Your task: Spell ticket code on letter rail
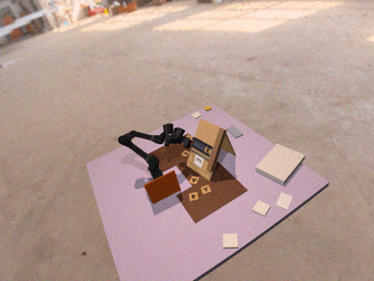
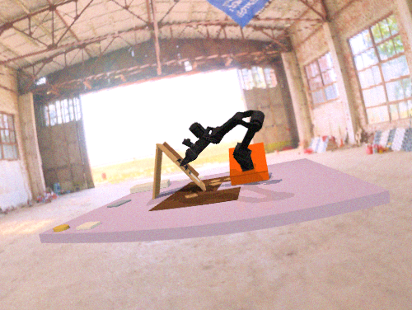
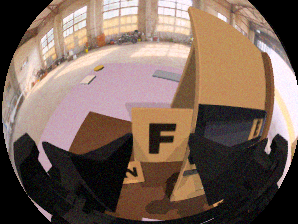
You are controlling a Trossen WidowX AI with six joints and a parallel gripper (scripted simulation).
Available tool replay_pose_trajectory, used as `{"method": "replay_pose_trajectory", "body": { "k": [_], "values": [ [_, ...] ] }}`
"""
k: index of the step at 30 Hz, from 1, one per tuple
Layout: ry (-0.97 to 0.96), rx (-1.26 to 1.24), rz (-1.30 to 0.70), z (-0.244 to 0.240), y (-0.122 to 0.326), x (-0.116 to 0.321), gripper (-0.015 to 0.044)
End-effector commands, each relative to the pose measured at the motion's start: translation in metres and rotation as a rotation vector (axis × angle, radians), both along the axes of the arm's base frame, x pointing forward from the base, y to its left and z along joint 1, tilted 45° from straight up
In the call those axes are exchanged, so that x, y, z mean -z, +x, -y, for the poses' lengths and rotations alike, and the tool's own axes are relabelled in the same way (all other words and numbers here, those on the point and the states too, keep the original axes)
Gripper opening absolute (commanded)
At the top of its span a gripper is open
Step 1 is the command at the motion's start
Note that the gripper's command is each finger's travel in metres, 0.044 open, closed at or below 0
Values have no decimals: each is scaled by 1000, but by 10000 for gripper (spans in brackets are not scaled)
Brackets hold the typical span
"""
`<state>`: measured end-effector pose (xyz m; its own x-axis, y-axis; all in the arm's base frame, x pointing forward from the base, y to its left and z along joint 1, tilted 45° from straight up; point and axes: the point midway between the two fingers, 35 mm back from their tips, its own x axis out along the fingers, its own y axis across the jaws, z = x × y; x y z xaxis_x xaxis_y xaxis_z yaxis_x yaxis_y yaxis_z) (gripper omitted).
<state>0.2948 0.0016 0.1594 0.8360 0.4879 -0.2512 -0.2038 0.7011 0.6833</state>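
Note:
My gripper (image 1: 188,141) (image 2: 182,164) (image 3: 161,138) is shut on the F tile (image 3: 145,122), upright in the wrist view. The tile is beside the left end of the dark rail (image 1: 200,144) (image 3: 227,131) on the sloped board (image 1: 209,131) (image 3: 230,70); whether its edge is in the rail I cannot tell. One tile (image 1: 208,150) (image 3: 256,129) sits at the rail's right end, its letter unclear. The ticket (image 1: 198,161) is below the rail, its print too small to read. A loose tile (image 1: 185,153) (image 3: 133,172) lies below the gripper; three more (image 1: 194,180) (image 1: 206,189) (image 1: 193,196) lie in front of the board.
An orange panel (image 1: 163,187) (image 2: 261,161) stands by the arm's base. A large cream block (image 1: 280,162) lies right of the board. Cream squares (image 1: 261,208) (image 1: 284,200) (image 1: 230,241) lie near the counter's edge. A grey plate (image 1: 235,131) and a yellow disc (image 1: 207,108) lie at the back.

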Motion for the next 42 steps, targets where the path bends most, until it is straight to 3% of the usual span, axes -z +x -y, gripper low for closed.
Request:
{"method": "replay_pose_trajectory", "body": {
  "k": [1,42],
  "values": [
    [-1,-4,1,1,0,2,0],
    [-2,-4,1,15,4,15,0]
  ]
}}
